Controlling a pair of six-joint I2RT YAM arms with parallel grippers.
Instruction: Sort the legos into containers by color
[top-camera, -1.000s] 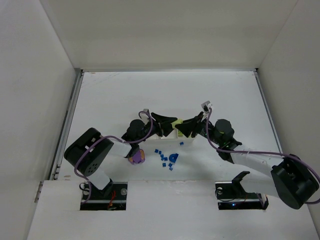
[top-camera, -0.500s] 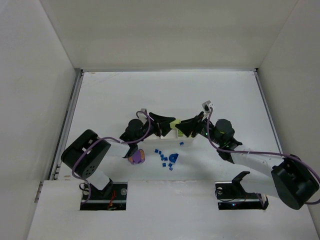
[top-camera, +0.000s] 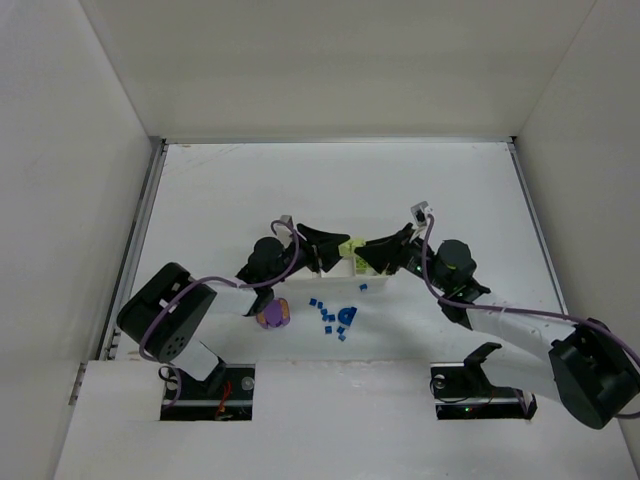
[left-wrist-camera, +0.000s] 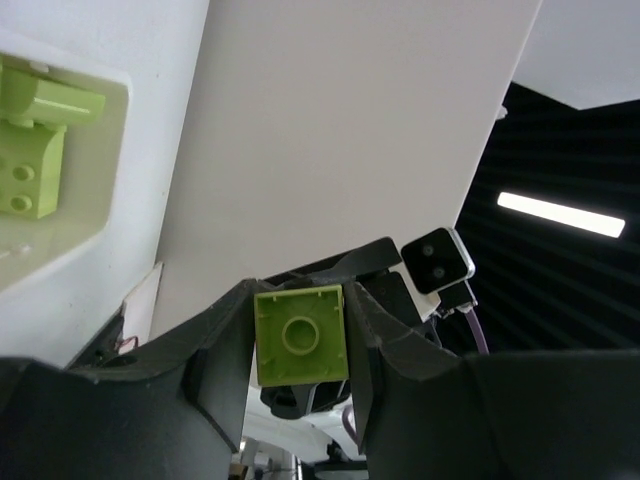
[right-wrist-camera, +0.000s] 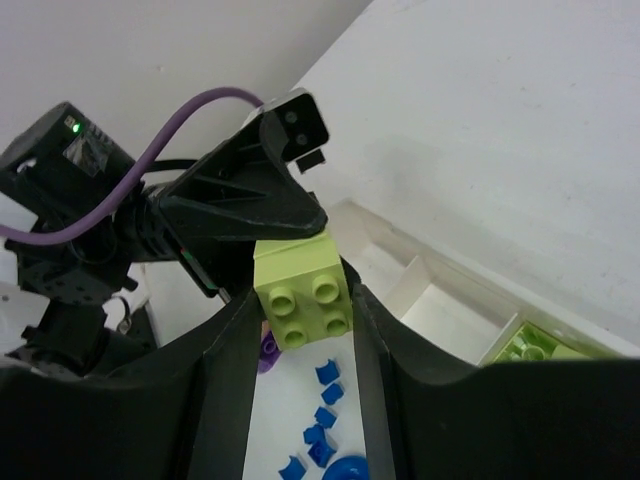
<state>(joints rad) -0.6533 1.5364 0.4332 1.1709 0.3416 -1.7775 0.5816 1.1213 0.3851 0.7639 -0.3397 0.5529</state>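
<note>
- While left tool (left-wrist-camera: 300, 310) and right tool (right-wrist-camera: 303, 300) pinch two joined yellow-green bricks (right-wrist-camera: 303, 285) over the tray (right-wrist-camera: 440, 310), sorting looks barely begun (some green pieces (left-wrist-camera: 35, 100) binned).
- Blue bricks (top-camera: 328, 317), purple-orange piece (top-camera: 271, 315) wait on surface (top-camera: 300, 190), at tray's 6 o'clock.

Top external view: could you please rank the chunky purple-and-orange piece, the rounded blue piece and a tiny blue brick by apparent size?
1. chunky purple-and-orange plastic piece
2. rounded blue plastic piece
3. tiny blue plastic brick
All rest on the white table, so nearness hardly matters.
</note>
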